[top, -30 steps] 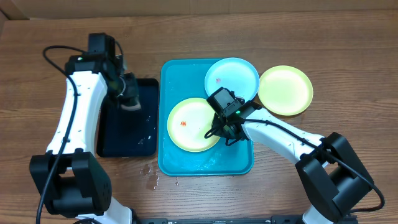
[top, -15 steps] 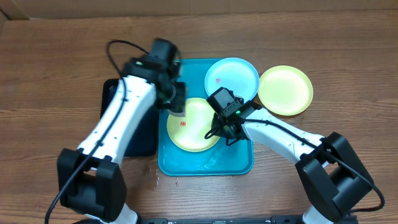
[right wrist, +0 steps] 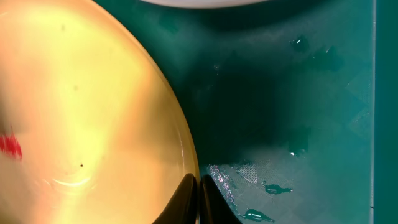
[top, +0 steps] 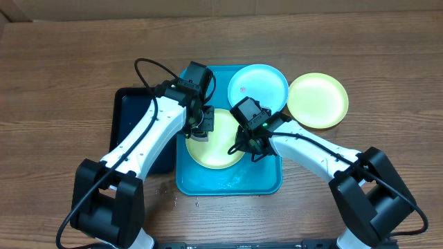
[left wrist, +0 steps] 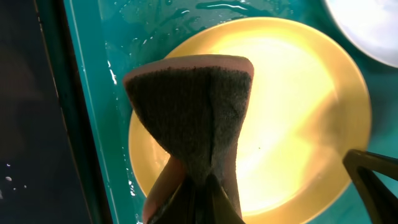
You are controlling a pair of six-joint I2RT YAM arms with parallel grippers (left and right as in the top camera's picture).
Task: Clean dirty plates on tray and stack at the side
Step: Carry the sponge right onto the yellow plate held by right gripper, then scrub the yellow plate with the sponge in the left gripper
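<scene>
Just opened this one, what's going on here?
The left gripper is shut on a sponge, held over the yellow-green plate lying in the wet turquoise tray. The right gripper is shut on that plate's rim. A red speck shows on it, so it isn't clean yet. The light blue plate overhangs the tray's far corner, also specked; a second yellow-green plate sits on the table beside it.

The left arm (top: 147,138) and right arm (top: 308,153) have smooth white links between bulky black joints. A thin black cable (top: 138,66) loops along the left one.
</scene>
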